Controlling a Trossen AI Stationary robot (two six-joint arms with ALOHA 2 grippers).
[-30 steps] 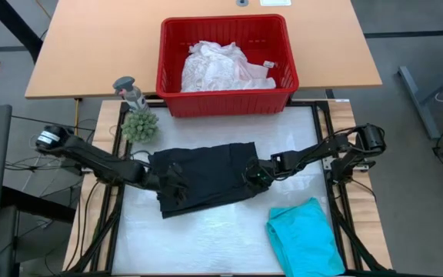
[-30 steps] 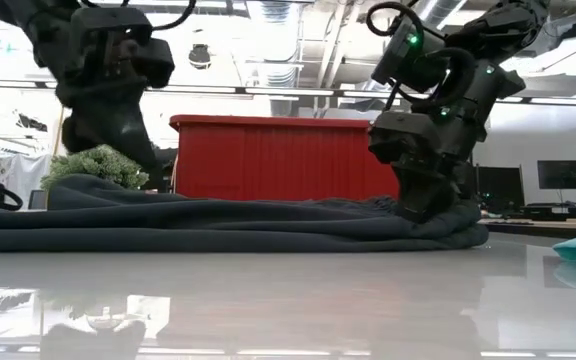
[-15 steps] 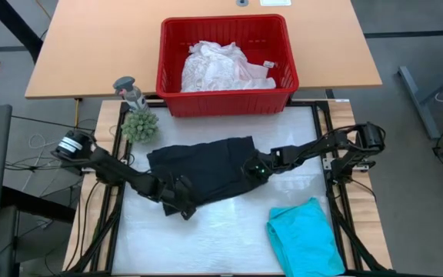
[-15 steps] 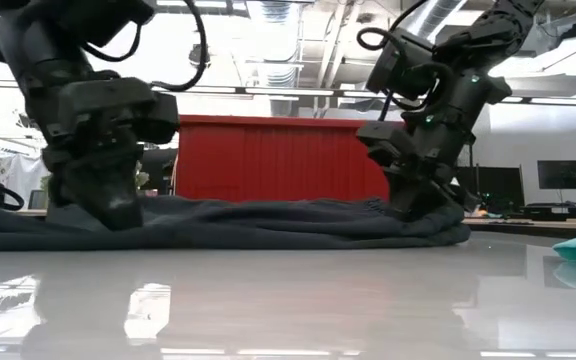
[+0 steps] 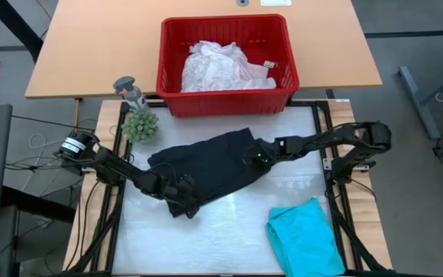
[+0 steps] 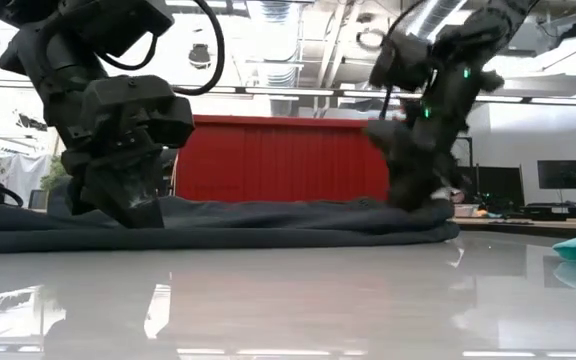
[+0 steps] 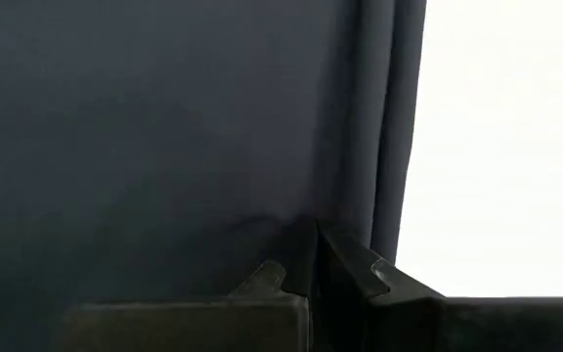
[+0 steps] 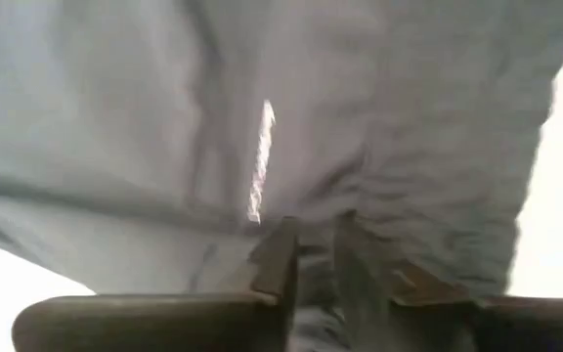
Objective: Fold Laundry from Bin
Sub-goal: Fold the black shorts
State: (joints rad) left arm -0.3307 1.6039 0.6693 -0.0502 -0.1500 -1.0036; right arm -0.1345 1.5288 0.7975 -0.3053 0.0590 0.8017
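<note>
The black garment [image 5: 206, 171] lies flat and slanted across the middle of the table, and shows as a low dark ridge [image 6: 268, 222] in the low view. My left gripper [image 5: 181, 201] is shut at its near-left corner. My right gripper [image 5: 254, 160] stands at its right end with the fingers [image 8: 283, 256] a narrow gap apart. A folded teal garment [image 5: 304, 235] lies at the near right. The red bin [image 5: 225, 92] stands beyond the far edge and holds a white lacy top [image 5: 218, 68]. My left gripper pinches the black garment between its two shut fingers [image 7: 345, 259], close beside a folded edge [image 7: 389, 147] at the near-left corner. It comes slanting down from the table's left. The cloth there lies on the table. My right gripper's parted fingers hang just over the garment's right end [image 6: 433, 212]; I cannot tell whether they touch it.
A green tufted object [image 5: 139, 125] and a grey figure [image 5: 129, 91] stand at the far left corner. The bin's red wall [image 6: 278, 160] closes the far side. Bare white tabletop [image 5: 221, 231] lies between the black garment and the near edge.
My left gripper has gone down and toward the near edge, and the garment's near-left corner has shifted a little to the right. My right gripper has risen and gone toward the far edge. The garment's right end has shifted farther away, so it now lies slanted.
</note>
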